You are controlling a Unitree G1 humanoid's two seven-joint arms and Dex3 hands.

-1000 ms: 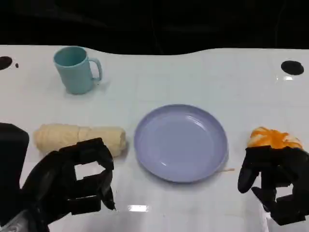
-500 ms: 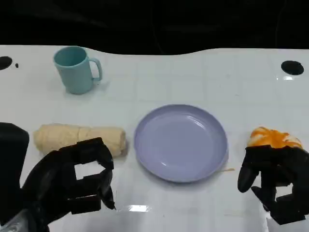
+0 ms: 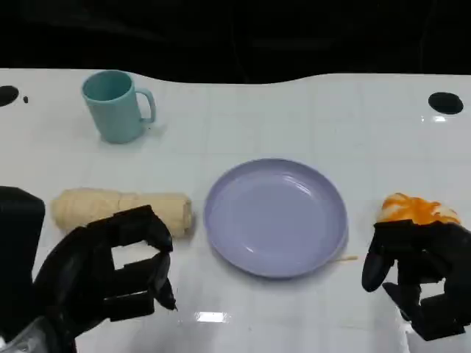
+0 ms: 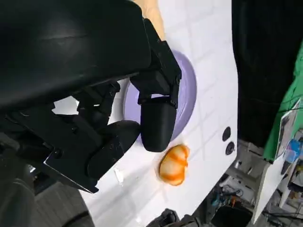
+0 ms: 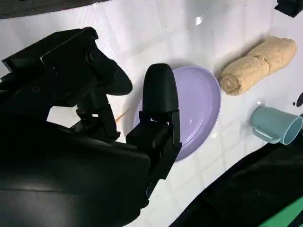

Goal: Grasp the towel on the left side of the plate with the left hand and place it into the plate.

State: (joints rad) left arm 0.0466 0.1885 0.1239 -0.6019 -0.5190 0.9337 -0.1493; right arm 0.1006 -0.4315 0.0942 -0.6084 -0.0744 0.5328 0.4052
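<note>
A rolled beige towel (image 3: 110, 208) lies on the white table, just left of the round lavender plate (image 3: 276, 216); the right wrist view shows the towel (image 5: 259, 65) and the plate (image 5: 199, 104) too. My left hand (image 3: 103, 276) hovers in front of the towel, fingers nearly closed and holding nothing. My right hand (image 3: 419, 276) stays at the lower right, fingers curled loosely with nothing in them. In the left wrist view the left hand (image 4: 118, 118) partly covers the plate (image 4: 184, 90).
A teal mug (image 3: 114, 105) stands at the back left. An orange-and-white object (image 3: 418, 209) lies right of the plate, just beyond my right hand. Black round holes mark the table (image 3: 294, 110) at its far corners. A dark block (image 3: 15, 250) sits at the left edge.
My left hand has shifted very slightly up toward the towel. Everything else is unchanged.
</note>
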